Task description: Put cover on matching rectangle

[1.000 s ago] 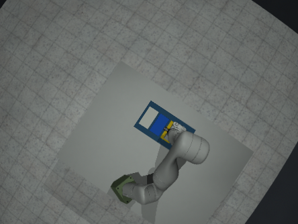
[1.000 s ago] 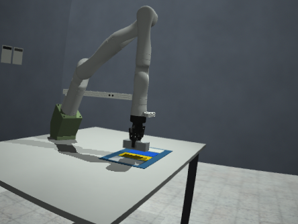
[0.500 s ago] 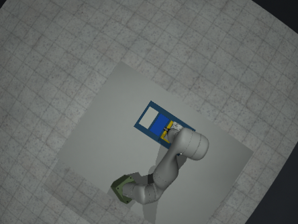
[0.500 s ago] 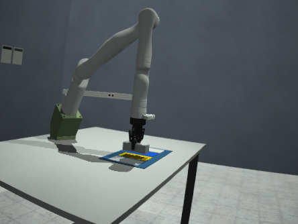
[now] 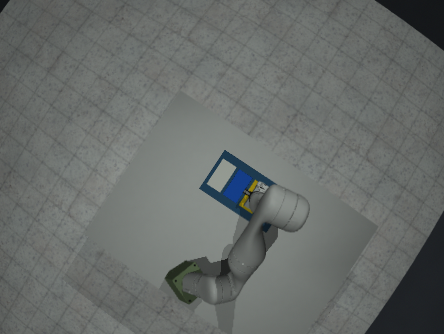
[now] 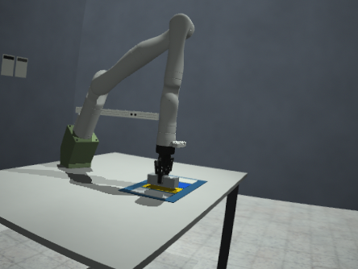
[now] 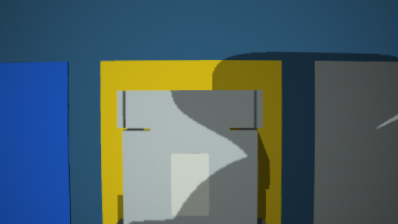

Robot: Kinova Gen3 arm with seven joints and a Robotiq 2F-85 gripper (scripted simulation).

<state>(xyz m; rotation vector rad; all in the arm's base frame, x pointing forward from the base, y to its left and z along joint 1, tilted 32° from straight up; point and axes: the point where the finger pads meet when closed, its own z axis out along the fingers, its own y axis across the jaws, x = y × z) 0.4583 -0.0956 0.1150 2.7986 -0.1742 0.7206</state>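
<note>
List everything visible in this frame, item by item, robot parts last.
Table: one, light grey top, dark leg, on tiled floor.
Mat: one, dark blue, on table.
Yellow rectangle: one, under the cover.
Blue rectangle: one, beside yellow.
White rectangle: one, at mat's end.
Cover: one, pale grey, held over yellow.
Base: one, green, at table edge.
Arm: one, grey.
Gripper: one, black, jaws shut on cover.

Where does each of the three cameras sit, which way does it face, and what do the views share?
Top: overhead, looking straight down on the table; arm and green base show.
Exterior: beside the table, looking across it; the whole arm and the gripper shut on the cover show.
Wrist: on the gripper, looking down; no robot parts are clearly visible.
Shared by all: the yellow rectangle.
</note>
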